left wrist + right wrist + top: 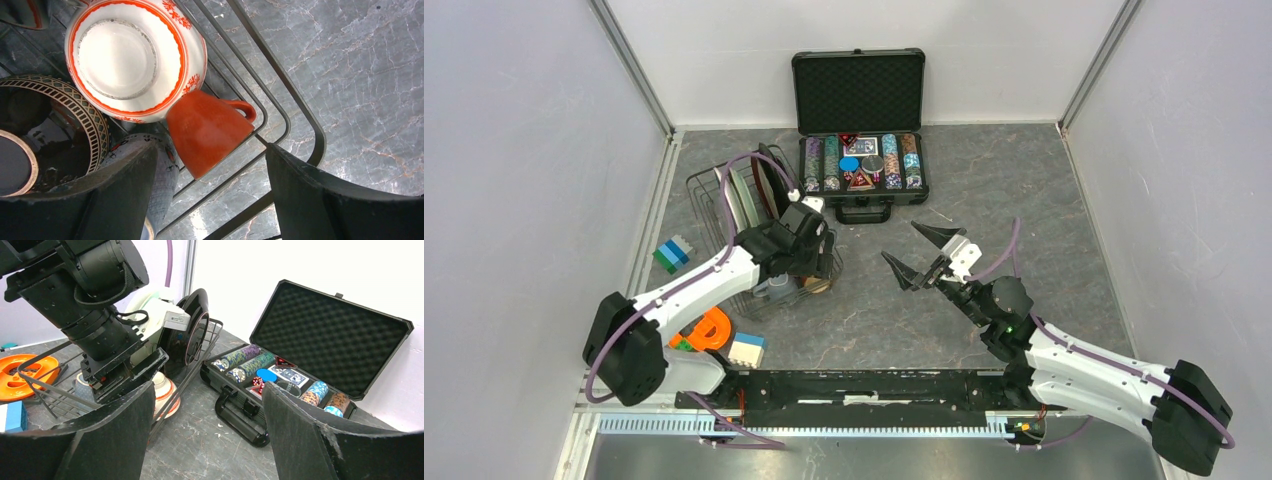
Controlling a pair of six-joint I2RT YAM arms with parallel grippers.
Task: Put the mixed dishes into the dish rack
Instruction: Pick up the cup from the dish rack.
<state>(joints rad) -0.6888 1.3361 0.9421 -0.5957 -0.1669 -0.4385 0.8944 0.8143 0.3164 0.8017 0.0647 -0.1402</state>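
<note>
The black wire dish rack [707,190] stands at the left, with plates [749,190] upright in its far part. My left gripper [814,270] hangs over the rack's near right corner, open and empty. In the left wrist view its fingers [120,200] stand wide apart above an orange cup [207,130] on its side, an upturned white bowl with red pattern [135,55], a patterned white cup [155,175] and a dark-rimmed dish [65,125], all inside the rack wires [287,117]. My right gripper [917,252] is open and empty over the bare table, to the right of the rack.
An open black case of poker chips [861,170] sits at the back, also in the right wrist view [300,365]. An orange ring toy [709,328], a white-and-blue block [746,349] and blue-green blocks [672,253] lie near the rack's left and front. Walls close in on three sides.
</note>
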